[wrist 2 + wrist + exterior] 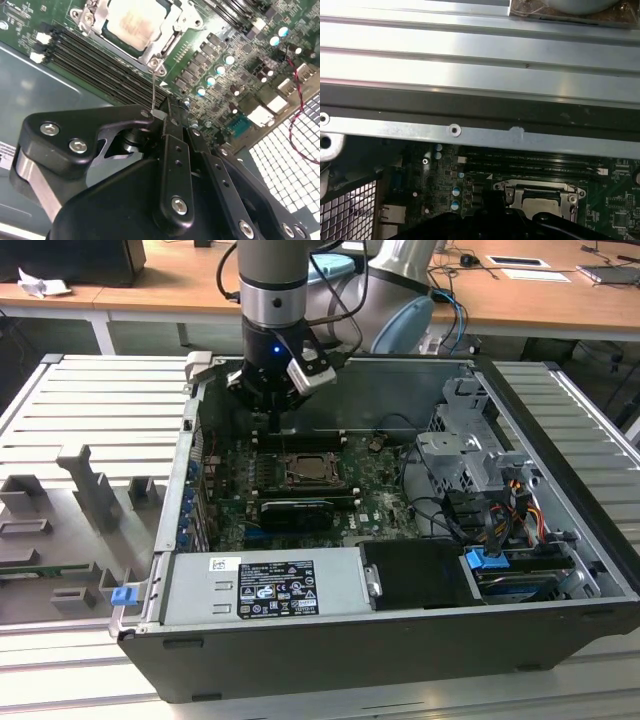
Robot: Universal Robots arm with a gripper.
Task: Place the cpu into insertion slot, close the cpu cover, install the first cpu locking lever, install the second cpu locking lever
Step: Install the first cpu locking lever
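Gripper low inside the open computer case, at the end of the grey arm, close to the case's far wall in the exterior view. Pressed together, as far as the second wrist view tells, on the flat end of a thin wire locking lever. From that pinched end, wire running straight to a screwed corner of the socket frame.

Cpu seated in the insertion slot, tan-silver face up, framed by the square cut-out of the cpu cover. Cover down flat over the chip, silver rim on every visible side. In the exterior view, socket near the middle of the green motherboard, just on the near side of the gripper.

Long black memory slots between socket and case wall. Silver power supply along the case's near edge. Metal drive cage toward the exterior view's right, with bundled cables beside it.

Case lying on its side on a ridged metal tabletop. Grey moulded fixture on the exterior view's left, well apart from the gripper. Small blue piece just beside the case's near corner.
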